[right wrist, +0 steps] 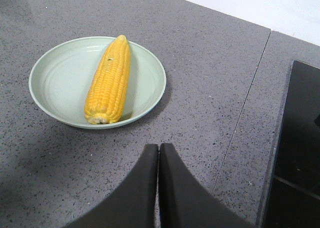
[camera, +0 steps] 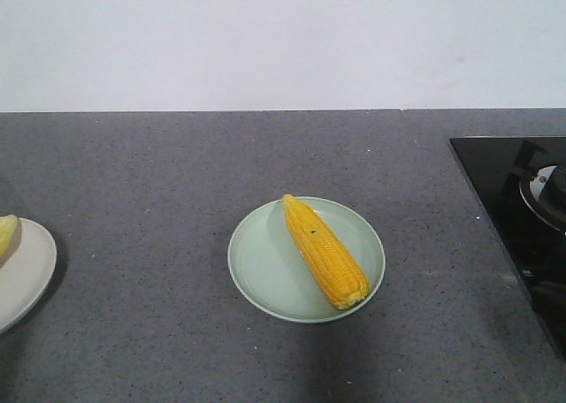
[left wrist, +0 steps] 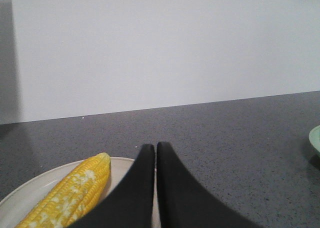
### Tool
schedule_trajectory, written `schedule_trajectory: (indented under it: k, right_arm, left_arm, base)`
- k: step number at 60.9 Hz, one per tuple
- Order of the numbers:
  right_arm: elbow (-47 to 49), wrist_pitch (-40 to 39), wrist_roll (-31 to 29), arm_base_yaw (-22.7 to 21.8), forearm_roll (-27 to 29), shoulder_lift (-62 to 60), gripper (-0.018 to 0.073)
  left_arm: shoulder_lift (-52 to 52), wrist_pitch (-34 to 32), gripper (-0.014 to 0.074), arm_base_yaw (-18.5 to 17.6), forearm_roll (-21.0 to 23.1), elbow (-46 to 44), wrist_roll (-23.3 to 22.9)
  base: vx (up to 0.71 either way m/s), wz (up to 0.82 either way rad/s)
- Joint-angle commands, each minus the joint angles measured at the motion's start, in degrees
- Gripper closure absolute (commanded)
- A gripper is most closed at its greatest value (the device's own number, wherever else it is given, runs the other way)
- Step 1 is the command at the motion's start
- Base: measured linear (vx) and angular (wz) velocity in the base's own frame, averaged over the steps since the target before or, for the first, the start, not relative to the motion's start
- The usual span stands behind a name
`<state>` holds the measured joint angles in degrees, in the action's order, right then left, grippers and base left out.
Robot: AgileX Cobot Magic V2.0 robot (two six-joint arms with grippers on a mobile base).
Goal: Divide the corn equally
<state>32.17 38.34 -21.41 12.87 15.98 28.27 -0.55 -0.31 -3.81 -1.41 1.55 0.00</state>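
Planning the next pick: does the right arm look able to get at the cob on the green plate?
Probably yes. The right gripper hangs shut well to the right of the green plate, and bare counter lies between them. The cob lies alone, uncovered. The jaws would have to open first.

Even, diffuse light throughout. Soft shadow cast beside green plate (right wrist: 150,95); dim reflections seen on black cooktop (camera: 522,217). Front view slightly grainy.

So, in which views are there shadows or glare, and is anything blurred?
Front view: soft dark shadow on the counter near the bottom edge, reflections on the black cooktop. Left wrist view: the shut left gripper looks soft; grey shadow on the wall's left. Right wrist view: green plate casts a shadow to its right.
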Motion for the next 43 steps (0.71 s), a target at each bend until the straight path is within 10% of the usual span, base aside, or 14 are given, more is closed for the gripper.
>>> schedule_trajectory:
  k: [1, 43]
  right_arm:
    - [1.5, -3.7, -0.1, -0.3, 0.4, 0.2, 0.0564]
    - [1.5, -3.7, -0.1, -0.3, 0.4, 0.2, 0.0564]
  left_arm:
    - [-1.1, -4.4, 0.0603, -0.2, -2.2, 0.2, -3.2]
    - [-1.0, -4.5, 0.0603, -0.2, -2.2, 0.2, -3.4]
  base:
    - [0.0, 0.0]
    - [0.0, 0.0]
